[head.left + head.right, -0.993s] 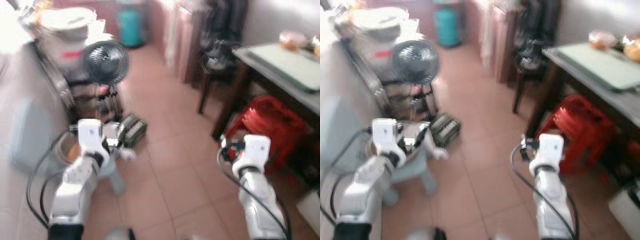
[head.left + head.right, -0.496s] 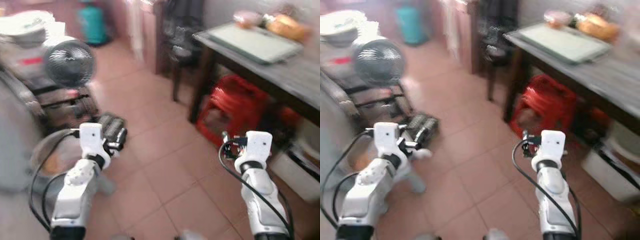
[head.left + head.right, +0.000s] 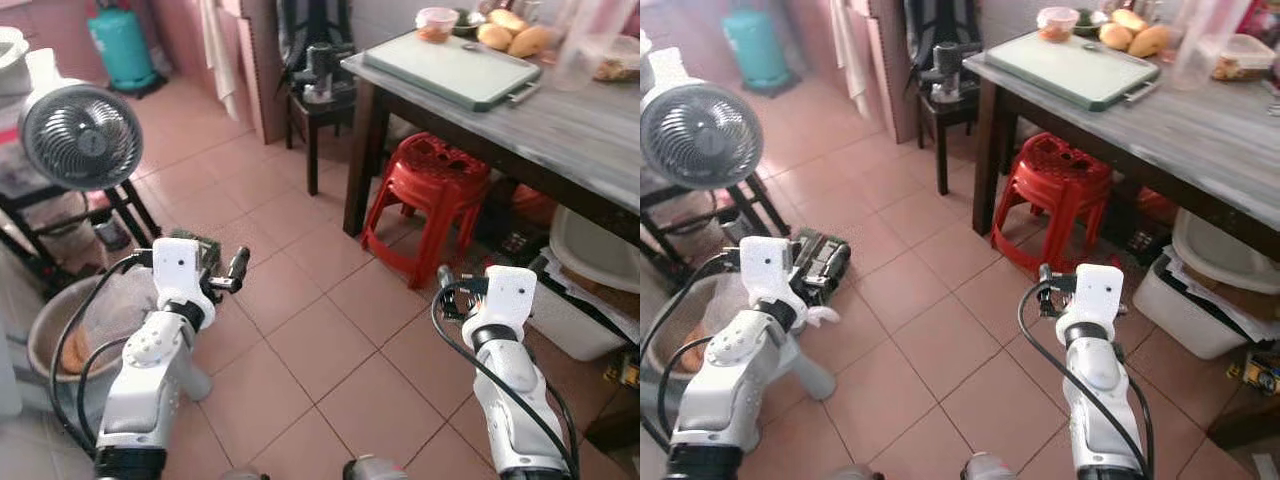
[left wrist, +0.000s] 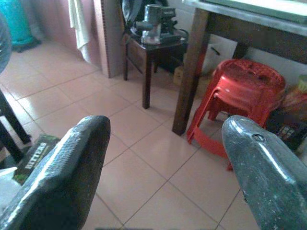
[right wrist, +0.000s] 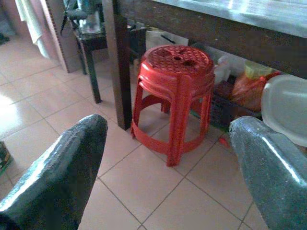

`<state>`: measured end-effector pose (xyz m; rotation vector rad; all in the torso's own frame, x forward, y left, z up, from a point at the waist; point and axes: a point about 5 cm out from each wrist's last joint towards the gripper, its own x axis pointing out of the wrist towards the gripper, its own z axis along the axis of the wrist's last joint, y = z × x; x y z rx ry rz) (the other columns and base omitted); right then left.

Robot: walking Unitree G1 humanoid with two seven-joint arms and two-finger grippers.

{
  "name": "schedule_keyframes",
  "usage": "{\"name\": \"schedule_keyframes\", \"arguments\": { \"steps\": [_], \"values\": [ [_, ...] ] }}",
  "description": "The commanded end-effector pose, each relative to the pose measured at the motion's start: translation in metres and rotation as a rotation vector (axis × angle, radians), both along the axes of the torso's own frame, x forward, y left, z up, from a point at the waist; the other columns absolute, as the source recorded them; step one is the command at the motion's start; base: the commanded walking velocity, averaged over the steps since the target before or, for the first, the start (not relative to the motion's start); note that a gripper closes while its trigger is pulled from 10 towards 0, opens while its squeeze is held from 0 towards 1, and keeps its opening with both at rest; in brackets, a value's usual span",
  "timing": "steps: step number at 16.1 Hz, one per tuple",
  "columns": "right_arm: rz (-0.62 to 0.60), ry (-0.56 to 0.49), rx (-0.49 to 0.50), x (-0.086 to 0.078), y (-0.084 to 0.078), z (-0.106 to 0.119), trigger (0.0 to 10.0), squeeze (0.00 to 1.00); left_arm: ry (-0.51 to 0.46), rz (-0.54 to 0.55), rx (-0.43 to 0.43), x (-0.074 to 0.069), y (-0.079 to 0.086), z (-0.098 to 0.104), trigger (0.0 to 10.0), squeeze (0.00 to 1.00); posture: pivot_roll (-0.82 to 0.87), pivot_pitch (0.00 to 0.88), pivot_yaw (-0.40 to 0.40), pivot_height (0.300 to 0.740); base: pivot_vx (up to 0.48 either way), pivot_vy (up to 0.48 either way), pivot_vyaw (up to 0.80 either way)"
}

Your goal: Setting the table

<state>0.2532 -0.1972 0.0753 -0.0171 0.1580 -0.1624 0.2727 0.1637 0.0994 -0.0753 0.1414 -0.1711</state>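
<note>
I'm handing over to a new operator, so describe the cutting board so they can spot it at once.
Start at the dark wooden table on the robot's right, with red plastic stools stacked under it. The cutting board lies flat near the table's far corner, its end handle pointing toward the table's middle. It is the one large pale green rectangle; beside it are a small bowl and yellowish fruit.

Count: 1 dark wooden table, 1 green cutting board, 1 stack of red plastic stools, 1 fan, 1 teal gas cylinder, 2 grippers: left gripper, right gripper.
</note>
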Motion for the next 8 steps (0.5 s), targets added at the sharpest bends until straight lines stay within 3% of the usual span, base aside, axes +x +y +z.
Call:
{"name": "schedule_keyframes", "arguments": {
  "steps": [1,3,6,8],
  "values": [
    [-0.004,-0.013,-0.001,0.003,0.002,0.003,10.0,0.0,-0.001,0.006,0.005,0.003,0.001,0.0,10.0,0.0,-0.02,0.0,0.051,0.74,0.0,0.0,-0.8],
    [-0.024,-0.073,-0.012,0.002,0.0,0.018,10.0,0.0,-0.024,0.005,-0.002,0.005,-0.001,0.006,10.0,0.0,-0.03,0.0,0.042,0.74,0.0,0.0,-0.8],
    [-0.001,-0.119,-0.017,-0.011,0.003,0.028,10.0,0.0,-0.075,0.005,-0.023,-0.002,-0.001,0.01,10.0,0.0,-0.02,0.0,0.014,0.74,0.0,0.0,-0.8],
    [0.013,-0.126,-0.037,-0.019,0.002,0.032,10.0,0.0,-0.165,0.111,-0.01,-0.017,0.003,0.009,10.0,0.0,0.0,0.0,-0.033,0.74,0.0,0.0,0.0]
  ]
}}
